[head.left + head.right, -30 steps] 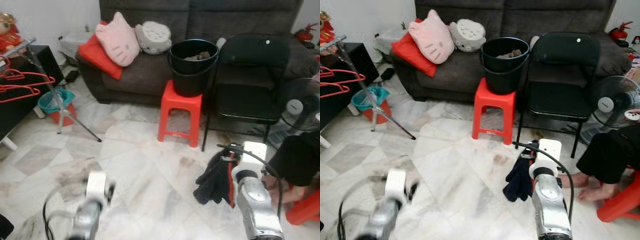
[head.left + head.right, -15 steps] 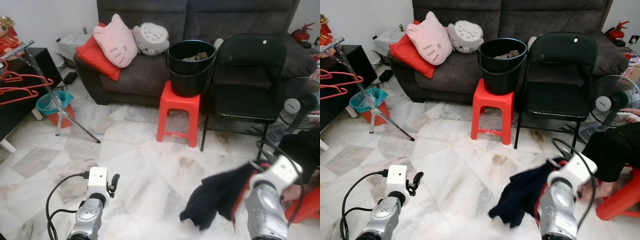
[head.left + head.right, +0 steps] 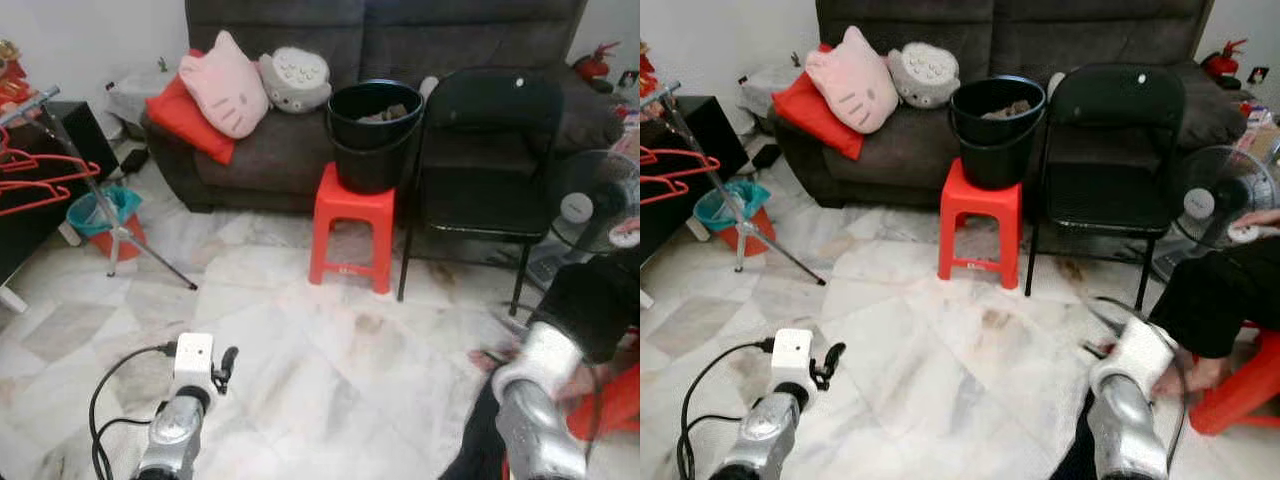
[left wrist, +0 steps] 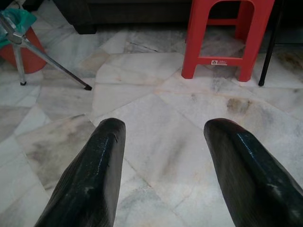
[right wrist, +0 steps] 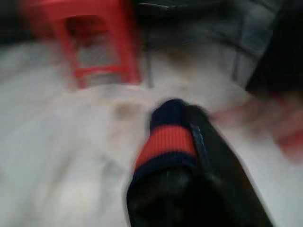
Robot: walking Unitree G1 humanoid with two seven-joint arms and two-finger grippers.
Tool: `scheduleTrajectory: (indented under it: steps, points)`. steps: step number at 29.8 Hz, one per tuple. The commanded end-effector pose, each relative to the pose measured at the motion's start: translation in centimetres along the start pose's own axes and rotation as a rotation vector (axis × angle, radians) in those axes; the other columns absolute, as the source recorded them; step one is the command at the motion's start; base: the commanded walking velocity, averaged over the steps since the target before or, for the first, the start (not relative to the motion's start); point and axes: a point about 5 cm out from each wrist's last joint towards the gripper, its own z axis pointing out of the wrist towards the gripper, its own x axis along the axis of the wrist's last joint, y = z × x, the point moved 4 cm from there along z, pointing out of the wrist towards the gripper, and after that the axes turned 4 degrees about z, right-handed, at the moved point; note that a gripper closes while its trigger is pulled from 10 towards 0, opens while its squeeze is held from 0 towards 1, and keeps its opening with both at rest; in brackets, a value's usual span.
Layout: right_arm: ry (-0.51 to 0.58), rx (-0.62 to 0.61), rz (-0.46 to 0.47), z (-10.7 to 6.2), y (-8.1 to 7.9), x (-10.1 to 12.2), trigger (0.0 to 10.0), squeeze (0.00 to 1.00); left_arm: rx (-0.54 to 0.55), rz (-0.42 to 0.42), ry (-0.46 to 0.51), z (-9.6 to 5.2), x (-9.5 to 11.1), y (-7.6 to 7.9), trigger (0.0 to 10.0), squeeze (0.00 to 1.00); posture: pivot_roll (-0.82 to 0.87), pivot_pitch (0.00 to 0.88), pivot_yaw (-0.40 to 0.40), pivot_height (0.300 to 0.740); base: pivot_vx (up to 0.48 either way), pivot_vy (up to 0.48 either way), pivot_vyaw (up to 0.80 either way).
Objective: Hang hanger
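While glossy left pincer (image 4: 163, 156) gapes, marble floor (image 4: 156, 113) gleams.

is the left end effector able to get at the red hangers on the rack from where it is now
Probably not. The left end effector is open, low over the floor, and the red hangers hang well off to its left on the rack. Nothing blocks the way; it looks too far.

A pale marble floor (image 3: 330, 350) carries a red stool (image 3: 347, 230) in front of a dark sofa (image 3: 300, 150), with a black folding chair (image 3: 480, 190) just beside the stool. A metal tripod stand (image 3: 115, 215) and a teal bin (image 3: 100, 212) stand on it near the sofa's other end, and a fan (image 3: 590, 210) sits beyond the chair.
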Motion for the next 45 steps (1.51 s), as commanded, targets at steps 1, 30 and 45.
scheduleTrajectory:
  steps: [1, 30, 45]
  points:
    - [0.011, 0.108, -0.178, -0.2, -2.3, -0.1, 10.0, 0.0, 0.017, -0.004, -0.005, 0.0, 0.0, -0.7, 10.0, 0.0, -0.02, 0.0, 0.055, 0.74, 0.0, 0.0, 0.0]
    - [0.146, -0.078, 0.142, -0.4, -0.5, 1.4, 10.0, 0.0, 0.014, -0.004, 0.076, -0.1, 1.4, -0.3, 10.0, 0.0, -0.01, 0.006, 0.046, 0.74, 0.0, 0.0, 0.0]
    - [0.173, -0.102, 0.137, -0.5, -0.5, 1.5, 10.0, 0.0, 0.005, 0.01, 0.067, -0.2, 1.2, -0.5, 10.0, 0.0, -0.01, 0.0, 0.051, 0.74, 0.0, 0.0, 0.3]
